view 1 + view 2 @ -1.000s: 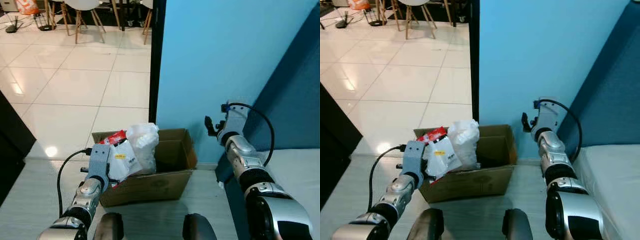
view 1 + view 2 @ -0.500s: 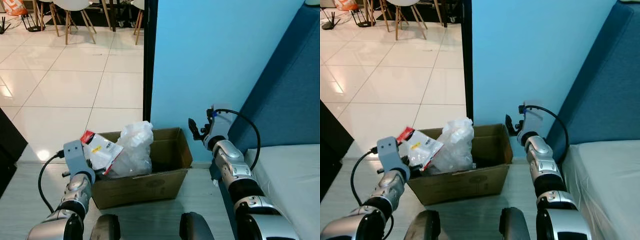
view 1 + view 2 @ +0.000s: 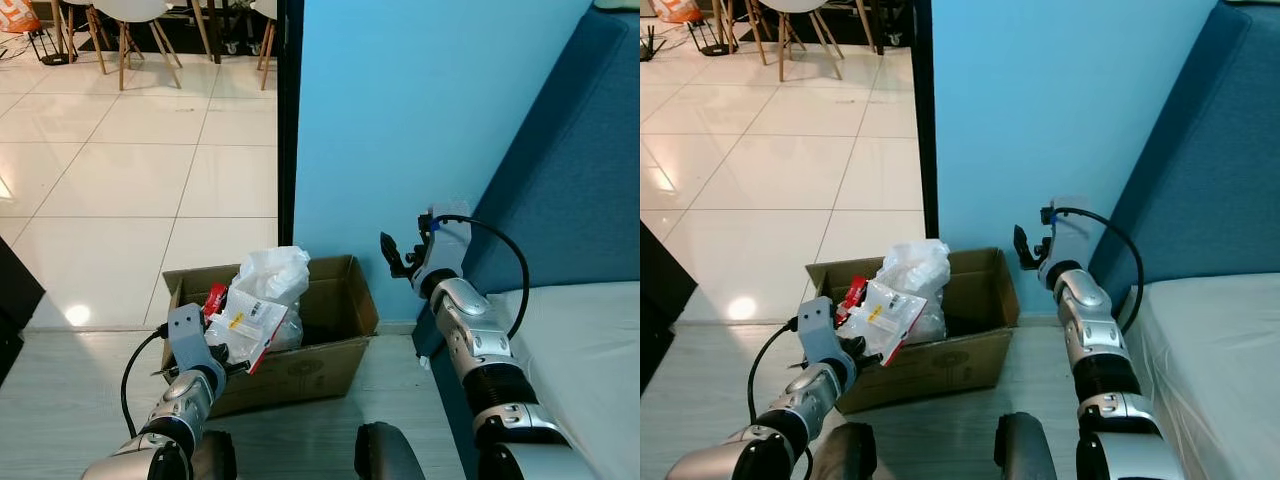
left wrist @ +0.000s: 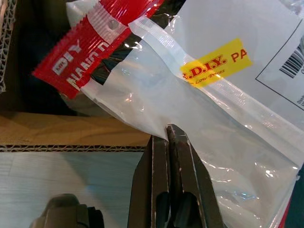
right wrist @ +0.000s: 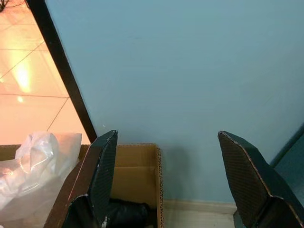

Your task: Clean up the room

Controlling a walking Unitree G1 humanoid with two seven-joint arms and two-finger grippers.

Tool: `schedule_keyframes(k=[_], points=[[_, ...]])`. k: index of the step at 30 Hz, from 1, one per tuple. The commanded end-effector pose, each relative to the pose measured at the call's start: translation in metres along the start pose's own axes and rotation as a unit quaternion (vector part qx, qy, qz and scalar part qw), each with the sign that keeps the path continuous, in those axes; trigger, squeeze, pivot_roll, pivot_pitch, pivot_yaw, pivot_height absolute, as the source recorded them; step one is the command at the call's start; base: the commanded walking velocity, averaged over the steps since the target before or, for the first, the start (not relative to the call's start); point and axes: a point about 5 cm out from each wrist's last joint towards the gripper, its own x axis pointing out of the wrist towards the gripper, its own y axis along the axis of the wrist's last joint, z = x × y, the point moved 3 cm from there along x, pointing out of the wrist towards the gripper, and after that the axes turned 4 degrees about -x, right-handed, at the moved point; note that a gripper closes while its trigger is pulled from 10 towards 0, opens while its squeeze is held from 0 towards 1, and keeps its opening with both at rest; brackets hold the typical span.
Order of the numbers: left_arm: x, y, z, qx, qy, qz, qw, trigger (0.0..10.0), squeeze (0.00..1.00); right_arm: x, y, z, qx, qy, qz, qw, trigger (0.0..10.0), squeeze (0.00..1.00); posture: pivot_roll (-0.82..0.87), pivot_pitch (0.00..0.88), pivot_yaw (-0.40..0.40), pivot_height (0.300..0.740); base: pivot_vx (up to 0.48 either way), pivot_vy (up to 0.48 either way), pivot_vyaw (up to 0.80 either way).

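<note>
Left tool (image 4: 171, 137) pinching the plastic packet (image 3: 245, 322) at the near rim of the half-full cardboard box (image 3: 330, 360), still needs lifting in; right tool (image 5: 168, 180) wide, empty.

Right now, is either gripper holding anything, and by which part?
The left gripper is shut on the edge of a clear plastic packet with a red header, at the near rim of the cardboard box. The right gripper is open and holds nothing.

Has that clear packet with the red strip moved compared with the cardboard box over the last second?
Yes. The packet went out past the cardboard box's left wall, then came back to the box's near rim.
</note>
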Motion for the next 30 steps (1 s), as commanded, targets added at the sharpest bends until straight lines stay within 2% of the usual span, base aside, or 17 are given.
schedule_keyframes(k=[1, 3, 4, 5, 6, 13, 17, 18, 20, 21, 22, 23, 25, 30], points=[[0.001, 0.0, 0.006, 0.014, -0.012, -0.003, 1.0, 10.0, 0.02, -0.003, -0.003, 0.0, 0.005, 0.0, -0.006, 1.0, 10.0, 0.0, -0.06, 0.16, -0.099, 0.596, 0.0, 0.0, 0.0], [0.002, 0.005, 0.007, 0.025, -0.018, 0.001, 1.0, 10.0, 0.02, -0.004, -0.002, -0.001, 0.006, 0.001, -0.006, 1.0, 10.0, 0.0, -0.06, 0.164, -0.098, 0.596, 0.0, 0.0, 0.0], [0.002, 0.008, 0.007, 0.032, -0.019, 0.003, 0.999, 10.0, 0.91, -0.005, -0.002, -0.001, 0.007, 0.001, -0.006, 1.0, 10.0, 0.0, -0.06, 0.167, -0.098, 0.596, 0.0, 0.0, 0.0], [0.002, 0.008, 0.007, 0.032, -0.019, 0.003, 0.999, 10.0, 0.91, -0.005, -0.002, -0.001, 0.007, 0.001, -0.006, 1.0, 10.0, 0.0, -0.06, 0.167, -0.098, 0.596, 0.0, 0.0, 0.0], [0.002, 0.009, 0.007, 0.036, -0.018, 0.005, 0.999, 10.0, 1.0, -0.005, -0.001, -0.002, 0.007, 0.001, -0.007, 1.0, 10.0, 0.0, -0.06, 0.168, -0.099, 0.596, 0.0, 0.0, 0.0], [0.002, 0.024, -0.005, 0.083, 0.012, 0.024, 0.996, 10.0, 1.0, -0.009, -0.002, -0.001, 0.01, -0.003, -0.009, 1.0, 10.0, 0.0, -0.07, 0.172, -0.097, 0.596, 0.0, 0.0, 0.0], [0.001, 0.024, -0.01, 0.099, 0.022, 0.021, 0.995, 10.0, 1.0, -0.01, -0.001, -0.001, 0.011, -0.002, -0.009, 1.0, 10.0, 0.0, -0.07, 0.173, -0.097, 0.596, 0.0, 0.0, 0.0], [0.0, 0.022, -0.015, 0.129, 0.032, 0.012, 0.991, 10.0, 1.0, -0.011, -0.002, -0.001, 0.011, -0.003, -0.011, 1.0, 10.0, 0.0, -0.07, 0.173, -0.098, 0.596, 0.0, 0.0, 0.0], [0.0, 0.022, -0.015, 0.129, 0.032, 0.012, 0.991, 10.0, 1.0, -0.011, -0.002, -0.001, 0.011, -0.003, -0.011, 1.0, 10.0, 0.0, -0.07, 0.173, -0.098, 0.596, 0.0, 0.0, 0.0], [-0.001, 0.02, -0.018, 0.14, 0.037, 0.009, 0.989, 10.0, 0.68, -0.011, -0.002, 0.0, 0.011, -0.003, -0.012, 1.0, 10.0, 0.0, -0.07, 0.173, -0.099, 0.596, 0.0, 0.0, 0.0], [-0.002, 0.019, -0.02, 0.147, 0.041, 0.007, 0.988, 10.0, 0.68, -0.011, -0.002, 0.0, 0.012, -0.003, -0.013, 1.0, 10.0, 0.0, -0.07, 0.173, -0.099, 0.596, 0.0, 0.0, 0.0], [-0.004, 0.016, -0.026, 0.163, 0.053, 0.003, 0.985, 10.0, 0.0, -0.012, -0.002, 0.0, 0.012, -0.003, -0.014, 1.0, 10.0, 0.0, -0.06, 0.172, -0.102, 0.596, 0.0, 0.0, 0.0], [-0.007, 0.011, -0.035, 0.191, 0.066, -0.005, 0.979, 10.0, 0.0, -0.012, -0.003, -0.001, 0.012, -0.002, -0.015, 1.0, 10.0, 0.0, -0.06, 0.174, -0.101, 0.596, 0.0, 0.0, 0.0], [-0.011, 0.001, -0.042, 0.2, 0.065, -0.015, 0.978, 10.0, 0.0, -0.011, -0.002, -0.002, 0.012, 0.0, -0.016, 1.0, 10.0, 0.0, -0.04, 0.171, -0.104, 0.596, 0.0, 0.0, 0.0]])
